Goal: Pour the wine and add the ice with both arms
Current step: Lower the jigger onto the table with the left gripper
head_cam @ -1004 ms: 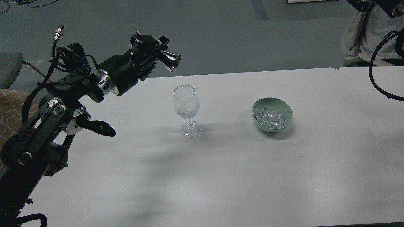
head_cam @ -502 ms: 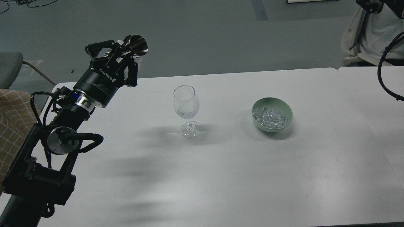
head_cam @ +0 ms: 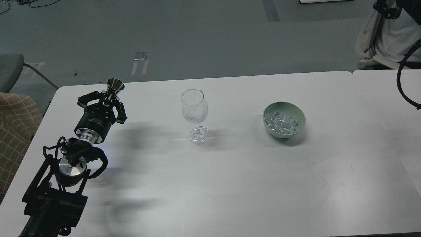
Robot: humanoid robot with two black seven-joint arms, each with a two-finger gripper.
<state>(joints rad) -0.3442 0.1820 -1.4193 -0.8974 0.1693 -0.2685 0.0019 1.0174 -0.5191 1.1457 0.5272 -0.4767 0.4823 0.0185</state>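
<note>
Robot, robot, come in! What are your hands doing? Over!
Left gripper shut on steel jigger, low over table. Right gripper out of view. Ice in green bowl. Glass upright, path clear.

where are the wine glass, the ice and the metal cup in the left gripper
wine glass (head_cam: 194, 107), head view, on the clear bowl of the glass
ice (head_cam: 282, 122), head view, on the cubes piled in the green bowl
metal cup (head_cam: 115, 85), head view, on its flared rim above the gripper fingers
</note>
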